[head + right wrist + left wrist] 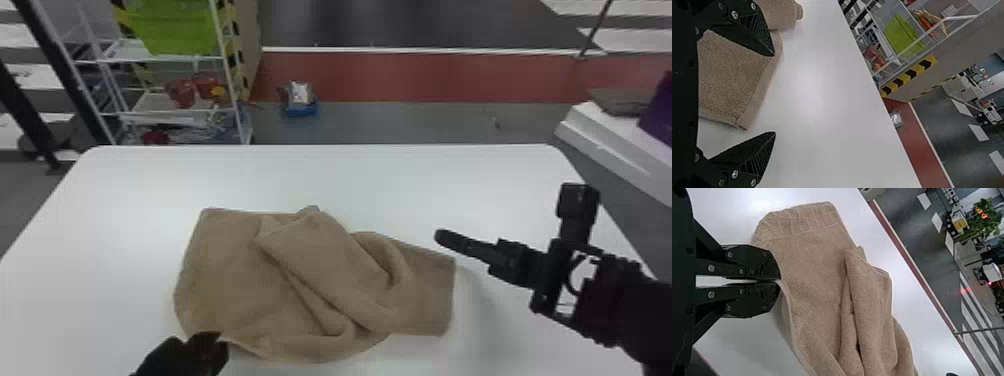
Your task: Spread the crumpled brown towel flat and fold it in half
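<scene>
Left gripper: my fingers are together, clamped on a thin edge of the brown towel.
Right gripper: my fingers stand wide apart with nothing between them, beside the towel's free end; whether either one touches the cloth, I cannot tell.
Towel: on the white table, running from my left fingertips toward my right ones – rumpled, and far from spread.
Loose flap: doubled over itself, between my two grippers.
Step in hand: as I judge it, opening the cloth out, with folding to come later.
Thin edge: my left tips seem to have only a shallow bite, so a hard pull could slide it free.
Free end: if I close the right fingers too high or off to one side, I catch air, or two layers at once.
Loose flap: pulling with it tucked under would drag the whole towel along – and leave a ridge for the fold.
</scene>
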Available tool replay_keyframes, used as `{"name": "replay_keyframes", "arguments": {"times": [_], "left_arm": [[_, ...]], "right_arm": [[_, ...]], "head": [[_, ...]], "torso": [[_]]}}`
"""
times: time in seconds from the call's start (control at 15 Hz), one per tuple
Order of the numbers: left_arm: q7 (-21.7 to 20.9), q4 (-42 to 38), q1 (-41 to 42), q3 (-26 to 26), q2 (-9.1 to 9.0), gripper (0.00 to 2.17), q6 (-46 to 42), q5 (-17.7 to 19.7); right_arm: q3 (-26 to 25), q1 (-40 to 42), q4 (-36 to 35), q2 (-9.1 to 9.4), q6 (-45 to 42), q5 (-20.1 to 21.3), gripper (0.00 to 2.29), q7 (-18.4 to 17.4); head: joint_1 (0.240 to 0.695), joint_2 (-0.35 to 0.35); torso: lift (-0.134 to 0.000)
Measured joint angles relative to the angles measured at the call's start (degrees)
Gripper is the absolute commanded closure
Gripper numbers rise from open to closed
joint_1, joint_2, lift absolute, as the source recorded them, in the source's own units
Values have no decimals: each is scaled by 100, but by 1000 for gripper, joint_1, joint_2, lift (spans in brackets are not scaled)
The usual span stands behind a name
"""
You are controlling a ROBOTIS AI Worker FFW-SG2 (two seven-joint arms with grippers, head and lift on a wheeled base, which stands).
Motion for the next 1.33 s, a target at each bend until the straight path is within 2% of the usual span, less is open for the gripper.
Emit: {"name": "replay_keyframes", "arguments": {"times": [0.4, 0.8, 0.93, 1.0, 1.27, 1.33], "left_arm": [[0, 72, -50, 0, 0, 1075, 0, 0], [0, 132, -96, 13, 0, 1075, 0, 12], [-3, 146, -101, 36, 1, 1075, -7, 20], [-7, 155, -111, 41, 2, 1075, -12, 25], [-9, 208, -170, 54, 4, 1075, -17, 52], [-9, 216, -177, 57, 3, 1075, -18, 55]], "right_arm": [[48, 18, 68, -35, 116, 269, 184, -1], [368, -164, 255, -62, 254, 495, 221, -9], [446, -235, 310, -66, 380, 583, 353, -4], [478, -254, 329, -75, 408, 601, 505, -1], [613, -304, 394, -161, 441, 614, 684, 18], [618, -319, 398, -161, 435, 610, 826, 18]], "head": [[695, -4], [695, 18], [695, 30], [695, 32], [695, 39], [695, 39]], "torso": [[-134], [-134], [-134], [-134], [-134], [-134]]}}
